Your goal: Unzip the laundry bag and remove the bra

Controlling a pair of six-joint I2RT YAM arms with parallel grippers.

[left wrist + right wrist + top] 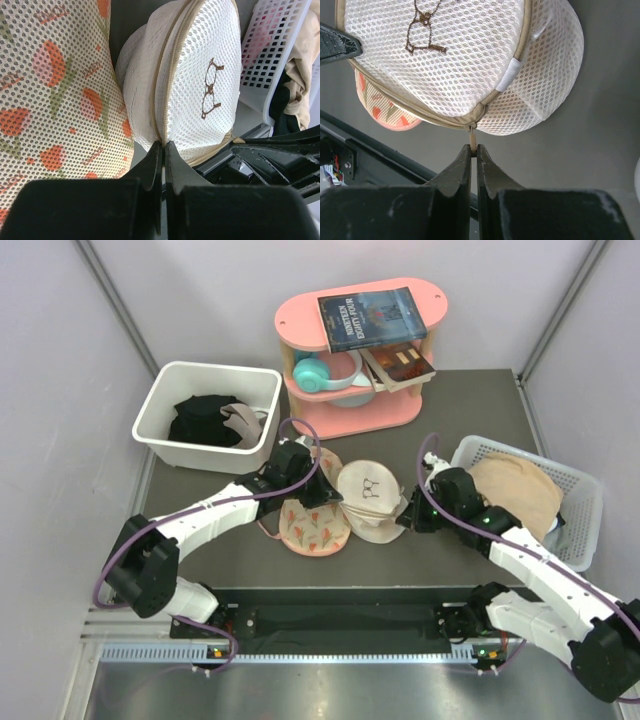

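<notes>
The laundry bag (368,498), a cream-white mesh dome with a stitched glasses motif, lies mid-table between both arms. In the left wrist view the bag (195,85) stands on edge with its tan zip running down into my left gripper (163,145), which is shut on the zip seam at the rim. My right gripper (474,147) is shut on the small tan zip pull (473,136) hanging from the bag (470,55). The zip looks open. From above, the left gripper (322,492) is at the bag's left side and the right gripper (408,522) at its right. The bra is hidden.
A pink floral mesh piece (312,525) lies against the bag's left. A white bin (160,400) with black clothes stands back left. A white basket (580,530) with a beige garment is at the right. A pink shelf (300,315) carries books and headphones.
</notes>
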